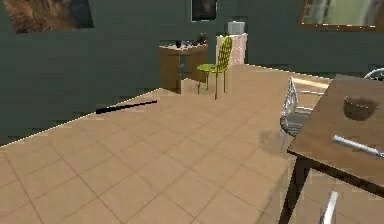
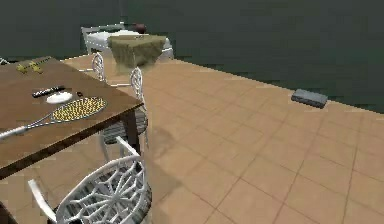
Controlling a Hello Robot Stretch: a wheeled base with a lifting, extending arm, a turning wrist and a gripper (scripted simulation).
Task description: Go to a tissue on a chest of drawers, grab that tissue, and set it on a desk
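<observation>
Brown wooden desk (image 1: 178, 68) with one yellow-green slatted chair (image 1: 216, 66) stands ahead; I cannot tell my gripper's state.

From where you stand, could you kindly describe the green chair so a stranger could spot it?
Find the dark far wall and the wooden desk there. The chair at that desk is yellow-green, unlike the white wire chair by the table.

Yellow-green chair (image 1: 222, 60) over by the far wall — a dark stick (image 1: 127, 106) lying on the tiles. Near me, a white wire chair (image 2: 105, 190) beside the brown table (image 2: 15, 105), racket (image 2: 78, 108) on top.
</observation>
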